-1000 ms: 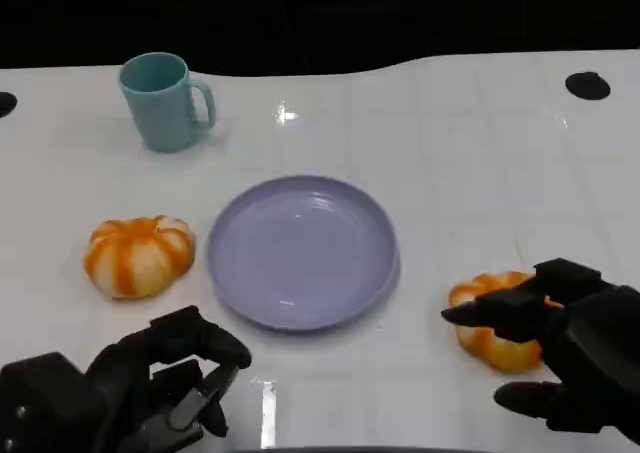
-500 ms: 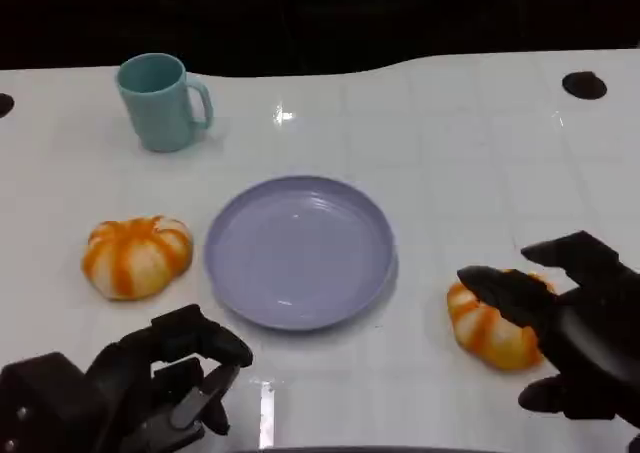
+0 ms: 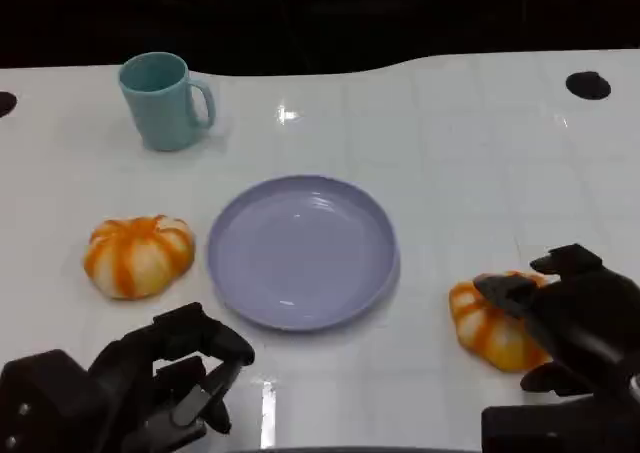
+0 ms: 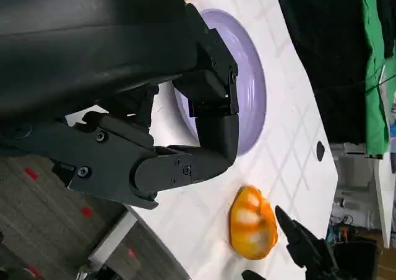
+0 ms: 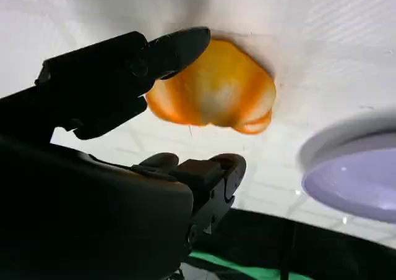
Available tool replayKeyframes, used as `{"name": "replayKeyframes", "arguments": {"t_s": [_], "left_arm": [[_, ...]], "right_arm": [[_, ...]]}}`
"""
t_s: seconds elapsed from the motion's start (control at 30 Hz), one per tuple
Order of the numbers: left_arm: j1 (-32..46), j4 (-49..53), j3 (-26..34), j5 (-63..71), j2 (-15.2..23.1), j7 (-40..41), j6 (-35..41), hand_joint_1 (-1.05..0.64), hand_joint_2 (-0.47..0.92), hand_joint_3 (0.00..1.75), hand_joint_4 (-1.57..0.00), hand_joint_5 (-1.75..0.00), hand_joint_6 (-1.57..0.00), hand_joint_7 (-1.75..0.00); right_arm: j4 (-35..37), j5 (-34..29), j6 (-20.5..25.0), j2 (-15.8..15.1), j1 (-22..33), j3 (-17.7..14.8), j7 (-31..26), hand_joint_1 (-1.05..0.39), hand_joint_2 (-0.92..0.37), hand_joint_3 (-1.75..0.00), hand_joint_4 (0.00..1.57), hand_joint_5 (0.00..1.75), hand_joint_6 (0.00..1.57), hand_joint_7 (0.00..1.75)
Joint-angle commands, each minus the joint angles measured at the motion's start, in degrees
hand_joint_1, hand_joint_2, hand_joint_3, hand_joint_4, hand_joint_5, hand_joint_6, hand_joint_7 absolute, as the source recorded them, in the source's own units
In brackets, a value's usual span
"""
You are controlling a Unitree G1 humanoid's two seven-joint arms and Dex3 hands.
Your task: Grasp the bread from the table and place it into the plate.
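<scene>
Closing in: right robot hand (image 3: 560,323) has dropped over right bread (image 3: 488,323), fingers spread around it, not yet gripping. Bread on tabletop (image 3: 470,153) beside plate (image 3: 300,250). Left robot hand (image 3: 150,383) curled, empty. Grasp next.

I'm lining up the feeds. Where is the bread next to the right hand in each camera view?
Head view: the bread lies lower right on the table, beside the right hand.
Left wrist view: the bread is low and right of centre.
Right wrist view: the bread sits upper centre, just beyond the fingers.
Shared landmark: the purple plate next to it.
</scene>
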Motion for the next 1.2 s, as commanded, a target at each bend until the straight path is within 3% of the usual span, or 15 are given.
{"name": "replayKeyframes", "arguments": {"t_s": [0.03, 0.23, 0.33, 0.4, 0.43, 0.5, 0.53, 0.57, 0.6, 0.67, 0.7, 0.83, 1.03, 1.13, 1.2], "left_arm": [[0.0, -0.6, 0.1, 0.2, 0.3, 0.4, 0.4, -0.42, 0.92, 0.48, -0.68, -1.75, -0.62, -1.35], [0.2, -1.4, -0.2, 0.6, 0.3, 0.6, 0.7, -0.42, 0.92, 0.49, -0.67, -1.75, -0.61, -1.35], [0.4, -1.5, -0.2, 0.5, 0.3, 0.7, 0.8, -0.41, 0.92, 0.49, -0.66, -1.75, -0.61, -1.35], [0.5, -1.6, -0.3, 0.7, 0.3, 0.8, 0.7, -0.42, 0.92, 0.48, -0.66, -1.75, -0.61, -1.35], [0.5, -1.6, -0.3, 0.8, 0.2, 0.8, 0.5, -0.42, 0.92, 0.48, -0.66, -1.75, -0.61, -1.35], [0.6, -1.7, -0.3, 0.7, 0.2, 0.9, 0.6, -0.43, 0.92, 0.48, -0.66, -1.75, -0.62, -1.34], [0.6, -1.8, -0.3, 0.7, 0.1, 1.0, 0.7, -0.43, 0.92, 0.48, -0.66, -1.75, -0.62, -1.34], [0.6, -1.9, -0.3, 0.7, 0.1, 1.1, 1.0, -0.43, 0.92, 0.48, -0.66, -1.75, -0.62, -1.34], [0.6, -2.0, -0.3, 0.6, 0.1, 1.2, 1.3, -0.44, 0.92, 0.47, -0.66, -1.75, -0.62, -1.34], [0.4, -2.1, -0.4, 0.8, 0.1, 1.4, 1.5, -0.44, 0.92, 0.47, -0.66, -1.75, -0.62, -1.33], [0.4, -2.0, -0.5, 0.9, 0.1, 1.4, 1.4, -0.44, 0.92, 0.47, -0.66, -1.75, -0.63, -1.33], [0.3, -1.5, -0.6, 0.8, 0.2, 1.4, 0.9, -0.42, 0.92, 0.47, -0.66, -1.75, -0.63, -1.33], [0.2, -2.2, -0.7, 1.1, 0.2, 1.8, 2.0, -0.42, 0.92, 0.47, -0.66, -1.75, -0.63, -1.33], [0.1, -2.2, -0.6, 0.8, 0.0, 1.6, 2.0, -0.42, 0.92, 0.47, -0.66, -1.75, -0.63, -1.33], [0.1, -2.0, -0.7, 0.8, 0.0, 1.4, 1.8, -0.42, 0.92, 0.47, -0.66, -1.75, -0.62, -1.33]], "right_arm": [[5.0, 1.9, 1.2, 0.3, -2.9, 1.2, -1.1, -0.55, -0.86, -0.03, 0.04, 0.53, 0.36, 0.01], [12.8, 4.3, 1.6, 1.4, -7.1, 3.4, -3.5, -0.56, -0.89, -0.01, 0.09, 0.47, 0.38, 0.01], [16.7, 5.3, 1.6, 2.4, -9.3, 4.4, -5.6, -0.56, -0.92, -0.01, 0.23, 0.34, 0.44, 0.02], [20.4, 7.7, -0.2, 4.0, -10.4, 3.8, -11.9, -0.5, -0.91, -0.01, 0.45, 0.25, 0.59, 0.04], [22.6, 9.6, -2.2, 5.0, -11.0, 3.0, -16.2, -0.38, -0.9, -0.01, 0.73, 0.3, 0.79, 0.09], [26.4, 14.0, -6.9, 6.5, -12.2, 1.4, -22.8, -0.19, -0.91, -0.06, 0.84, 1.07, 1.1, 0.17], [28.2, 15.5, -9.4, 6.7, -12.8, 1.0, -25.3, -0.1, -0.82, -0.28, 0.88, 1.44, 1.19, 0.34], [29.6, 16.4, -11.2, 6.7, -13.6, 1.1, -27.2, -0.06, -0.67, -0.6, 0.93, 1.59, 1.15, 0.59], [30.7, 16.8, -12.3, 6.5, -14.3, 1.2, -28.5, -0.05, -0.56, -0.87, 0.97, 1.67, 1.04, 0.99], [32.0, 17.3, -13.6, 6.4, -15.6, 1.5, -30.3, -0.07, -0.44, -1.14, 0.99, 1.73, 0.84, 1.52], [32.4, 17.7, -14.0, 6.4, -16.2, 1.5, -30.8, -0.07, -0.39, -1.19, 0.97, 1.74, 0.78, 1.63], [32.6, 17.8, -14.8, 6.2, -17.2, 1.9, -32.4, -0.07, -0.3, -1.31, 0.97, 1.75, 0.73, 1.74], [30.6, 16.6, -14.2, 5.4, -18.1, 2.2, -33.6, -0.1, -0.29, -1.33, 0.98, 1.75, 0.76, 1.68], [29.4, 16.6, -13.9, 5.2, -18.5, 1.9, -33.5, -0.1, -0.32, -1.28, 0.96, 1.75, 0.76, 1.66], [28.6, 17.5, -14.7, 5.2, -19.4, 1.4, -33.4, -0.09, -0.37, -1.16, 0.95, 1.75, 0.72, 1.73]]}}
